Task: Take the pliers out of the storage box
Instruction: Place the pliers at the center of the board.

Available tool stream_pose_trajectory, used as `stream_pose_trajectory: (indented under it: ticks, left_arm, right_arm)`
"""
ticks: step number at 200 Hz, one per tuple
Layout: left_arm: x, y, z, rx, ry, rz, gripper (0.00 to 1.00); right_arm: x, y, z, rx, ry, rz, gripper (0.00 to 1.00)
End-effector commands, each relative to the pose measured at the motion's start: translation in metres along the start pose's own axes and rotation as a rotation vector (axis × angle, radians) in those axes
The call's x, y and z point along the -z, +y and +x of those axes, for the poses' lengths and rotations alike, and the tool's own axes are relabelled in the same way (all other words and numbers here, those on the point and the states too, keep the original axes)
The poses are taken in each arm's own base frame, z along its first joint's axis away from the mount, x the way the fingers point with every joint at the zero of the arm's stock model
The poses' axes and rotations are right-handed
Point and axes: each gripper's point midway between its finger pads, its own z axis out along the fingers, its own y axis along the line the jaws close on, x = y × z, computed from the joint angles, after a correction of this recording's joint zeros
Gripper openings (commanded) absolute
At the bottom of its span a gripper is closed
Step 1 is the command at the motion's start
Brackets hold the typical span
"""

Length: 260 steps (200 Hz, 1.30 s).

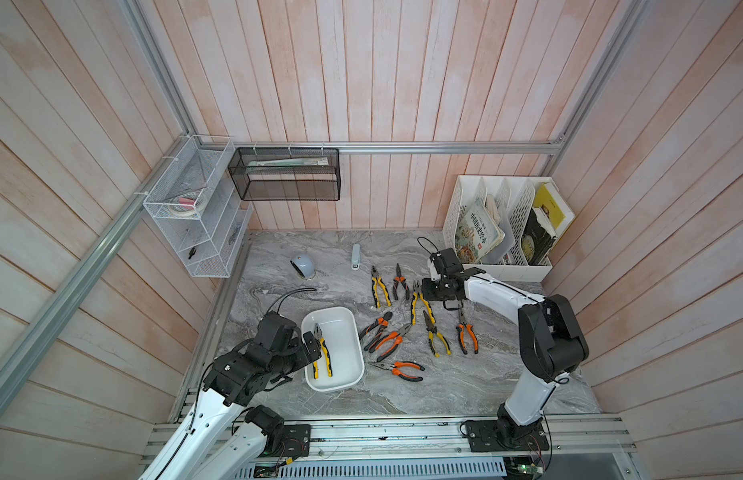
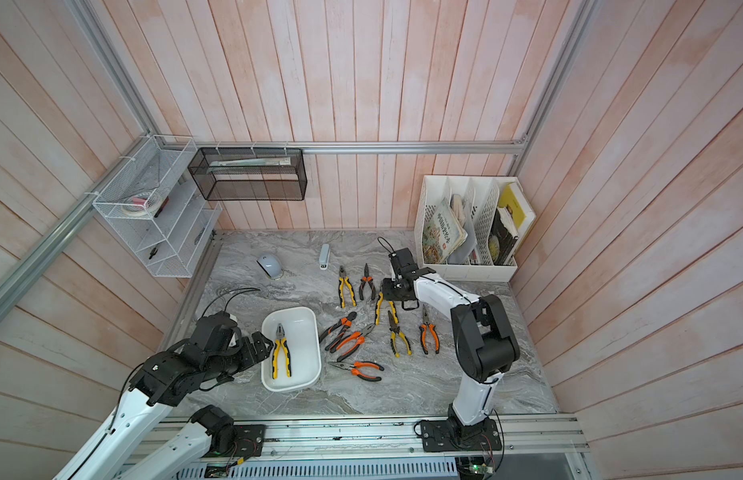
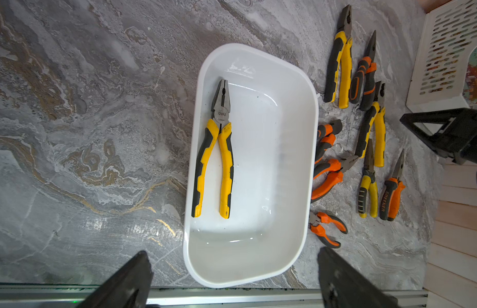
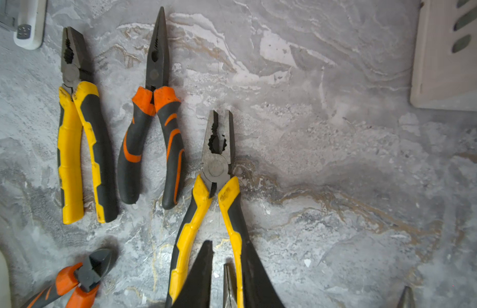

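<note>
The white storage box [image 1: 355, 332] [image 3: 312, 160] sits at the table's front left. In it lies one pair of yellow-and-black pliers [image 1: 323, 353] [image 2: 281, 353] [image 3: 216, 149], along its left wall. My left gripper [image 1: 311, 347] [image 3: 232, 252] hovers wide open at the box's near-left end, holding nothing. Several more pliers [image 1: 392, 338] lie on the table to the right of the box. My right gripper [image 1: 428, 291] [image 4: 228, 245] hangs over the handles of a yellow-and-black pair [image 4: 216, 165]. Its fingers stand close together with a narrow gap, and the table shows through it.
A white-grey stapler [image 1: 355, 257] and a rounded grey device [image 1: 302, 266] lie toward the back. The white perforated file rack [image 1: 498, 224] fills the back right corner. A white wire shelf [image 1: 195, 216] and a black mesh shelf [image 1: 286, 174] hang on the walls.
</note>
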Motion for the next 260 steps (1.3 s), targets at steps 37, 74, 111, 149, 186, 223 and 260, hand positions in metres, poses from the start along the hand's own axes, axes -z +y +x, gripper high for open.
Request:
stream_pose_trajectory:
  ticks: [37, 74, 111, 149, 186, 223, 260]
  left_arm:
    - [-0.004, -0.001, -0.002, -0.004, -0.007, 0.003, 1.0]
    - [-0.005, -0.001, -0.002, -0.006, -0.002, -0.002, 1.0]
    - [-0.005, 0.001, -0.001, -0.006, -0.002, -0.008, 1.0]
    - [-0.005, 0.003, -0.001, -0.005, -0.003, -0.015, 1.0]
    - [-0.007, 0.005, 0.001, -0.003, 0.002, -0.018, 1.0]
    - [-0.007, 0.005, 0.002, -0.004, 0.004, -0.018, 1.0]
    - [-0.005, 0.006, 0.001, -0.009, 0.002, -0.024, 1.0]
  right_arm:
    - [-0.02, -0.014, 0.038, 0.058, 0.14, 0.059, 0.35]
    - [-0.035, -0.019, 0.043, 0.076, 0.18, 0.08, 0.31]
    - [-0.038, -0.024, 0.028, 0.068, 0.152, 0.117, 0.13]
    - [-0.03, -0.027, -0.004, 0.035, 0.091, 0.117, 0.03]
    - [-0.033, -0.041, -0.03, 0.032, 0.058, 0.134, 0.0]
    - [-0.046, -0.051, -0.046, 0.034, 0.043, 0.139, 0.04]
    - [-0.05, -0.044, -0.057, 0.052, 0.024, 0.108, 0.36]
